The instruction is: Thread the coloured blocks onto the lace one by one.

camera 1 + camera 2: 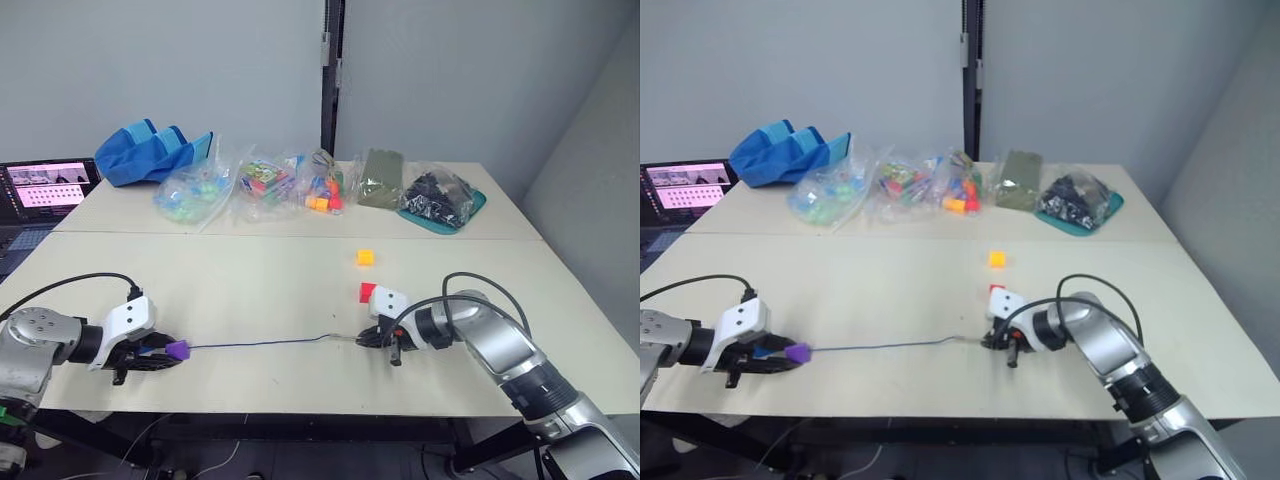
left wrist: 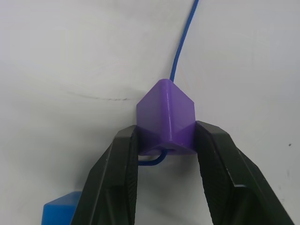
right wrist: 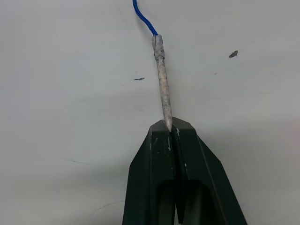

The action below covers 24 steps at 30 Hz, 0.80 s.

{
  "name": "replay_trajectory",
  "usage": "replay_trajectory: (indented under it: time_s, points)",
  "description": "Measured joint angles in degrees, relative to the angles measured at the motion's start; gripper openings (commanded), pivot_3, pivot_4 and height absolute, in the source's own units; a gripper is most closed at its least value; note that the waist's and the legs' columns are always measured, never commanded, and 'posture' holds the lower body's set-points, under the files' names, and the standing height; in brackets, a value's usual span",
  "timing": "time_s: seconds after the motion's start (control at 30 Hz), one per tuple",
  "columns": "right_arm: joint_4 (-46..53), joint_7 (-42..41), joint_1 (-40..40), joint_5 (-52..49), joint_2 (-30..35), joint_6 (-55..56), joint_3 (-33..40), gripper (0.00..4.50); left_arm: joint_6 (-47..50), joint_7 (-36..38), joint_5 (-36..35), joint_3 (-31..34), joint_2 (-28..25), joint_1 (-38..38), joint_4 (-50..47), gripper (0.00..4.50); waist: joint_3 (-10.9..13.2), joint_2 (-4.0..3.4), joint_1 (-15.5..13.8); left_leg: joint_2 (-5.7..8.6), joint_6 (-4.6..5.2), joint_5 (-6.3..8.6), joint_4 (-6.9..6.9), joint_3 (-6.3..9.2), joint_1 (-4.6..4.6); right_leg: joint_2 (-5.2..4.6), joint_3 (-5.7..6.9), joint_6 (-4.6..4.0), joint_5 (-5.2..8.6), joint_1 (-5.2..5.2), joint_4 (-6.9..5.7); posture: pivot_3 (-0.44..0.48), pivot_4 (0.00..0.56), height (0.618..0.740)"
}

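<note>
A pale desk point(image 1: 260, 290) carries a yellow-orange block point(image 1: 365, 257) and a red block point(image 1: 368, 291) right of centre. The blue lace point(image 1: 260, 343) lies along the near edge. Clear bags of toy pieces point(image 1: 270, 183), a blue cloth point(image 1: 150, 152) and a teal tray point(image 1: 445, 212) line the far edge.

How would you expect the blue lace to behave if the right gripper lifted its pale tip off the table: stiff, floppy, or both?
Probably both. The pale tip looks straight and rigid where the right gripper pinches it, so it should hold its line. The blue lace lies in a thin, slightly wavy line, so it would likely sag. The purple block in the left gripper should anchor the far end.
</note>
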<state>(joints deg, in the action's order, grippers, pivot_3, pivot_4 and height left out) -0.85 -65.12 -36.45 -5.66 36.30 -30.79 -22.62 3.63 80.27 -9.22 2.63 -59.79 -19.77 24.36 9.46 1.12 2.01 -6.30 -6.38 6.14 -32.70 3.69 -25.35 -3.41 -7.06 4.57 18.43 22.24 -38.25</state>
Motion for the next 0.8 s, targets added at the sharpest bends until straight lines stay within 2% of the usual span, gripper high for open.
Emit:
replay_trajectory:
  time_s: [0.13, 0.2, 0.23, 0.33, 0.43, 0.53, 0.8]
  points:
    - [-0.1, -0.2, 0.0, 0.1, 0.0, 0.1, 0.0, 0.0, 0.7, 0.5, -0.9, 0.8, 0.0, -1.6, 0.3, 3.57, 0.0, 0.0, 0.0, -0.01, 0.0, 0.0, 0.0, 0.0, -0.01, 0.0, 0.0, 0.0, 0.0, 0.0, 0.0, 0.0, 0.15, 0.74]
    - [0.0, -0.2, 0.0, 0.1, 0.0, 0.1, 0.0, 0.0, 1.8, 0.6, -2.1, 1.3, 0.0, -3.3, 0.2, 4.33, 0.0, 0.0, 0.0, -0.01, 0.0, 0.0, 0.0, -0.01, -0.01, 0.0, 0.0, 0.0, 0.0, 0.0, 0.0, 0.0, 0.15, 0.74]
    - [0.0, -0.2, 0.0, 0.1, 0.0, 0.1, 0.1, 0.0, 2.5, 0.7, -2.6, 1.7, 0.0, -4.3, 0.2, 4.45, 0.0, 0.0, 0.0, -0.01, 0.0, 0.0, 0.0, -0.01, -0.01, 0.0, 0.0, 0.0, 0.0, 0.0, 0.0, 0.0, 0.15, 0.74]
    - [0.7, -0.2, 0.4, 0.0, 0.1, -0.4, 0.4, 0.0, 4.6, 1.7, -5.5, 3.1, 0.5, -6.6, -0.4, 4.45, 0.0, 0.01, 0.0, -0.01, 0.0, 0.0, 0.0, 0.0, -0.03, 0.01, 0.01, 0.0, 0.0, 0.0, 0.0, 0.0, 0.15, 0.74]
    - [2.0, -0.1, 1.2, -0.1, 0.4, -1.4, 0.8, 0.0, 7.1, 3.4, -10.6, 4.5, 3.5, -8.4, -4.6, 4.45, 0.0, 0.01, -0.3, -0.01, 0.0, 0.0, -0.02, -0.01, -0.04, 0.0, 0.0, 0.0, 0.0, -0.02, 0.01, 0.0, 0.15, 0.74]
    - [3.5, -0.1, 2.0, -0.2, 0.3, -2.2, 0.9, 0.0, 4.4, 3.6, -11.7, 2.7, 9.6, -10.3, -7.3, 4.45, 0.0, 0.0, -0.9, -0.01, 0.0, 0.0, -0.06, 0.0, -0.03, 0.0, 0.01, 0.0, -0.01, -0.04, 0.0, 0.0, 0.15, 0.74]
    - [6.2, 0.1, 3.1, -0.4, 0.0, -4.6, 1.0, 0.0, -0.9, 3.5, -9.8, -7.5, 26.4, -14.5, -7.1, 4.45, 0.0, 0.02, -1.2, 0.01, 0.0, 0.0, -0.15, 0.0, -0.06, 0.01, 0.0, 0.01, -0.03, -0.07, 0.01, 0.0, 0.15, 0.74]
